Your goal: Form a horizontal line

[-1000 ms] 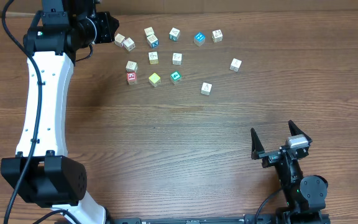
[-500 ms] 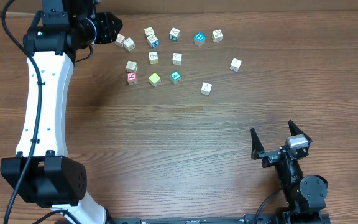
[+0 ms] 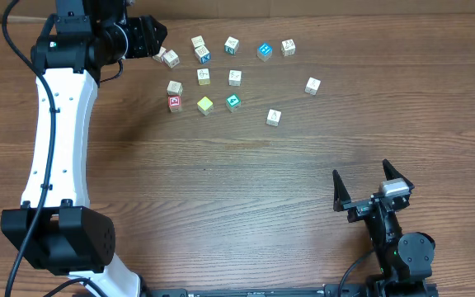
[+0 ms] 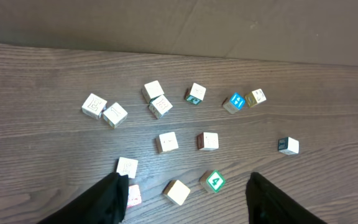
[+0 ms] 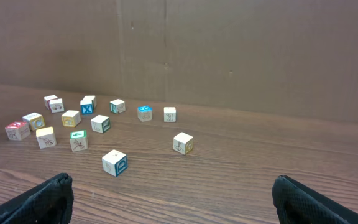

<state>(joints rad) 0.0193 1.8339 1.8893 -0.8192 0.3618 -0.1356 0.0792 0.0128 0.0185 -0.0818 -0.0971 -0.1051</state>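
- Left gripper point(image 4: 188, 178) is partly open with nothing between the fingers. My read is that it's hanging well above the cube patch at the far side of the table point(image 3: 246, 190).
- No horizontal line yet, the cubes I want are all loose.
- The red-faced cube point(image 3: 174, 103) and pale yellow cube point(image 3: 205, 105) sit near each other on the near edge of the cluster, not touching. In the left wrist view the red one is half hidden behind my left finger.
- The blue X cube point(image 3: 205, 56) is further back, tucked against a pale neighbour.
- A whitish cube point(image 3: 175, 87) sits just behind the red one. That's my guess for the fourth, but there are several pale ones so I can't say for sure.
- The green "4" cube point(image 3: 233, 101) sits near the yellow one on its other side. It's not part of the row, so it's probably in the way if the row grows that direction.
- What changed over the last second: in the overhead view the left gripper has opened its jaws partway, staying in the same place. No cube has budged.
- So I'd call this still the approach, with zero progress on the row itself.
- Right gripper point(image 3: 360, 170) is parked at the near right, jaws wide, empty, and it hasn't moved either.
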